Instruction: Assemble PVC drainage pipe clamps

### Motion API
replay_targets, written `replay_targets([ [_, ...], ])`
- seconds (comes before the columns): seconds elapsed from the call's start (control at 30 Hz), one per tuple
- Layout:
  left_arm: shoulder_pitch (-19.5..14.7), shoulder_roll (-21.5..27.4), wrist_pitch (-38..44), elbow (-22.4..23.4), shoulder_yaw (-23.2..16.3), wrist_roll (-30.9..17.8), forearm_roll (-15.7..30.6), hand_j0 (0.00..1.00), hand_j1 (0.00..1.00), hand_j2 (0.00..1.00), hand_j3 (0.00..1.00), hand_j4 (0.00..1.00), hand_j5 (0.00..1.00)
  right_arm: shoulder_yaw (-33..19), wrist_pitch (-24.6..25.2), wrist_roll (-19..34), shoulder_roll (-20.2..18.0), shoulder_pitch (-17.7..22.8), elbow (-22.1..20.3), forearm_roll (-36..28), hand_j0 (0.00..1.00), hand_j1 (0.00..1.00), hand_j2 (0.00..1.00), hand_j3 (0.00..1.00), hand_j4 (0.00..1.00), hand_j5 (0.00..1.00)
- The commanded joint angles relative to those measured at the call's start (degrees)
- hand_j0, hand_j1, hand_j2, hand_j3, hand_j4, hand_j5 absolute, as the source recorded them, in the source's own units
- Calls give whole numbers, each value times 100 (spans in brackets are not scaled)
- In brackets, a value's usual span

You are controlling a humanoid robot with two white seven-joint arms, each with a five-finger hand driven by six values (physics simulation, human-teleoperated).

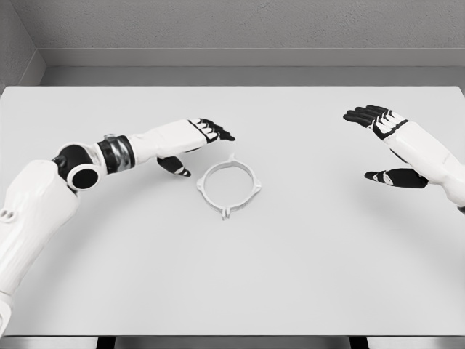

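Both my arms are showing up as smooth glossy white shells, rounded and segmented. My left arm is showing a bulky white forearm casing at the near left, with a couple of small fastener dots on its near edge. Further along, a black ball-type joint is sitting beside a white cylindrical cap with a dark round face, followed by a black collar ringed with a grey metallic band. My left hand is wearing a white back plate, with black fingers and a black thumb tip. My right hand is looking the same: white plates, black fingers, white knuckle segments, black thumb.
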Motion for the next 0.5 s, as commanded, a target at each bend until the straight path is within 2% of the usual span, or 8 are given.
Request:
replay_targets([
  [0.0, 9, 37, 11, -135, -33, -9, 57, 100, 100, 100, 100, 100, 100, 0, 8, -2, -5, 0, -8, -42, 100, 100, 100, 100, 100, 100],
  [0.47, 123, 46, 11, -285, -33, -27, 57, 100, 100, 100, 100, 100, 100, 0, 8, -11, -5, 0, -8, -42, 100, 100, 100, 100, 100, 100],
])
